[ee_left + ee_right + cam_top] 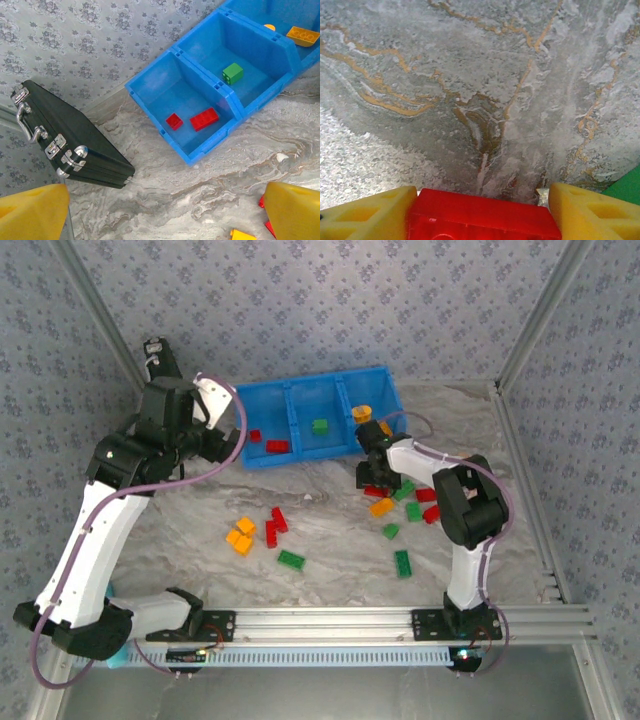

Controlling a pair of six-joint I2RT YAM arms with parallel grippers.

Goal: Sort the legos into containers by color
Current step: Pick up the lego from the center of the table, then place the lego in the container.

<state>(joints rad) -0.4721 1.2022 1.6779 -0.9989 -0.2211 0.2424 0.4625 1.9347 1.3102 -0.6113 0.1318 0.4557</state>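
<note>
**Counter (335,525), top and wrist views.** The tray (315,405) lies at the middle of the far edge, with three compartments in a row.

- **Tray contents.** The left compartment holds two red bricks (204,119). The middle one holds one green brick (233,73). The right one holds orange bricks (302,35).
- **Loose bricks.** The remaining bricks are scattered on the counter between the tray and the near edge.
  - An orange pair (240,536) lies left of the middle.
  - Two reds (277,520) lie just beside the pair, and a green (291,560) lies nearer the near edge.
  - A mixed cluster of red, green and orange (413,505) lies toward the right edge.
- **Left tool (225,440).** It hangs above the counter near the tray's left end. The left wrist view shows its yellow fingers (32,212) spread wide, with nothing between them.
- **Right tool (375,478).** It is lowered to the counter at the left of the mixed cluster, just in front of the tray's right compartment. In the right wrist view its fingers (367,215) sit against the two ends of a red brick (480,217), closing on it. The brick rests on the counter, and a green brick (625,187) is just beside the right finger.
- **Case (70,145).** It is black with silver latches and lies by the far-left corner, apart from the tray.
</note>
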